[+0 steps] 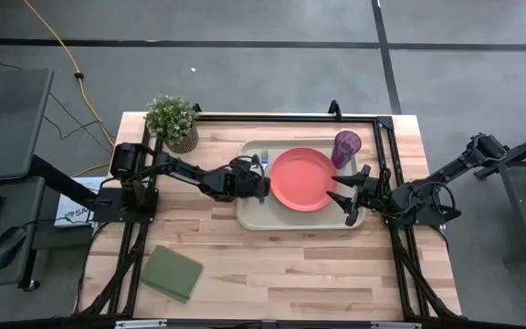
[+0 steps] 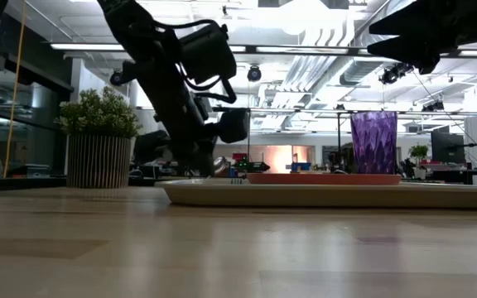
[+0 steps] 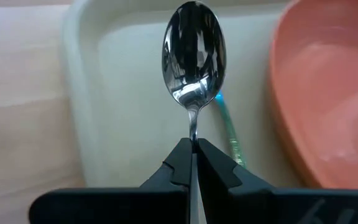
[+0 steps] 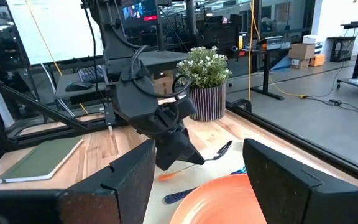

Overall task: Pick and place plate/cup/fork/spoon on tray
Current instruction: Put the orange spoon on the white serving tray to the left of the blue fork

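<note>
The cream tray (image 1: 254, 217) lies mid-table. The orange-red plate (image 1: 304, 179) rests flat in it, and the purple cup (image 1: 346, 146) stands upright in its far right corner. The blue-teal fork (image 1: 265, 160) lies on the tray floor left of the plate. My left gripper (image 1: 261, 187) hangs over the tray's left part, shut on the spoon (image 3: 193, 53), whose orange handle (image 4: 171, 176) sticks out behind the fingers. My right gripper (image 1: 347, 196) stands open over the tray's near right edge, nothing between its fingers. My left gripper pinches the spoon's silver neck (image 3: 193, 132), just behind the bowl, between its two fingertips. It slants down from the table's left side, crosswise to the spoon. The bowl points ahead over the tray floor beside the fork. Whether the spoon touches the tray I cannot tell.
A potted plant (image 1: 173, 122) stands at the table's far left corner. A green pad (image 1: 173, 272) lies near the left front edge. Black frame rails (image 1: 386, 155) run along the table's sides and back. Bare wood shows in front of the tray.
</note>
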{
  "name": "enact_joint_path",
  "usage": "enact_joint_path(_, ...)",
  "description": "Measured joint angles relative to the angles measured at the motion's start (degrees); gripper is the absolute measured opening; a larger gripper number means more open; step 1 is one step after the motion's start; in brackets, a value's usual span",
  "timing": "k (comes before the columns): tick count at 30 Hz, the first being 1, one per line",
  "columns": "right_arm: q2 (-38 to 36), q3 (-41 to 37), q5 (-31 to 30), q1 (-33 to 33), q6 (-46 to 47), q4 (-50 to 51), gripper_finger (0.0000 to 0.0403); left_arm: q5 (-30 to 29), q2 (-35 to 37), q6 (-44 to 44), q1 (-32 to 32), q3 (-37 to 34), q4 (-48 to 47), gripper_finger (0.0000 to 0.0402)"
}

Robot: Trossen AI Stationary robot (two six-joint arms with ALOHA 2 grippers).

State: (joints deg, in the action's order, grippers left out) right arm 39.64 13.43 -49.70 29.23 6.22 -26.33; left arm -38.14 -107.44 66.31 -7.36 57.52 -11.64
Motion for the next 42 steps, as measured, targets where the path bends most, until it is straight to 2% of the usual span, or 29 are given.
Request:
enact_joint_path(6,0.00,0.00,0.00,0.00,1.47,0.46,0.0236,-0.01,-1.55,-1.49,0.31,-0.77,7.73,0.0000)
enact_joint_path(12,0.04,0.00,0.18,0.00,2.91,0.87,0.0236,0.71,-2.85,3.95,-0.26,-0.89,4.19,0.0000)
enact_joint_path(18,0.09,0.00,0.16,0.00,2.90,1.33,0.0236,-1.73,-4.17,9.48,-0.90,-0.82,0.30,0.0000)
enact_joint_path(42,0.09,0.00,-0.05,0.00,2.95,1.29,0.0236,-2.49,-4.35,10.00,-0.80,-0.82,2.93,0.0003)
